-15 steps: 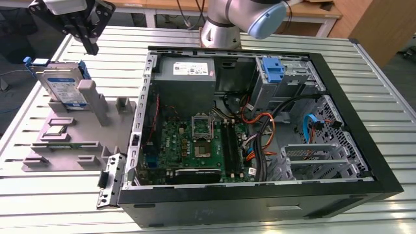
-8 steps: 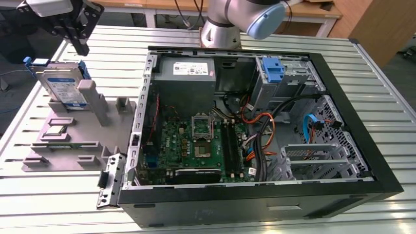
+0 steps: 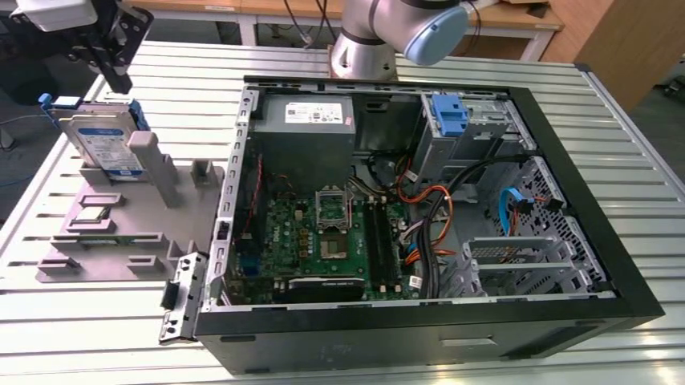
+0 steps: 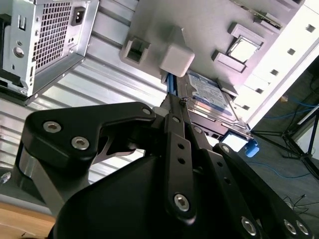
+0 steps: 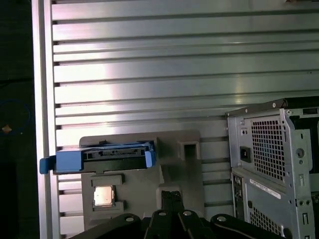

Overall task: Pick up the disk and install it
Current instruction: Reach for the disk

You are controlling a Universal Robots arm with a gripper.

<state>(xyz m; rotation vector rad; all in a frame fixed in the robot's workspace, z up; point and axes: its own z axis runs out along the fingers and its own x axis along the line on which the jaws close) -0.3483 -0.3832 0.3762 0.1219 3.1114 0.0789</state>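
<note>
Gripper [image 3: 118,80] fingers pressed together and holding nothing, poised over the disk [image 3: 105,140] at ten o'clock of the exterior view.

Both wrist views show the black fingertips [image 5: 171,195] closed on each other, with the gripper [image 4: 172,102] apart from the disk [image 4: 212,97], whose blue rail [image 5: 102,159] faces the first wrist view. In the exterior view the disk stands on edge, its white-and-blue label showing, slotted into a grey fixture [image 3: 118,237] on the slatted aluminium table [image 3: 64,341]. A processor chip [image 3: 91,215] lies in a pocket of the fixture at eight o'clock. At three o'clock from the fixture lies the open computer case [image 3: 428,337]. Inside it are the grey power supply [image 3: 305,120] at eleven o'clock, the green motherboard [image 3: 321,233] near the middle, a bare blue bracket [image 3: 451,116] at one o'clock and a metal drive cage [image 3: 514,257] at four o'clock.
</note>
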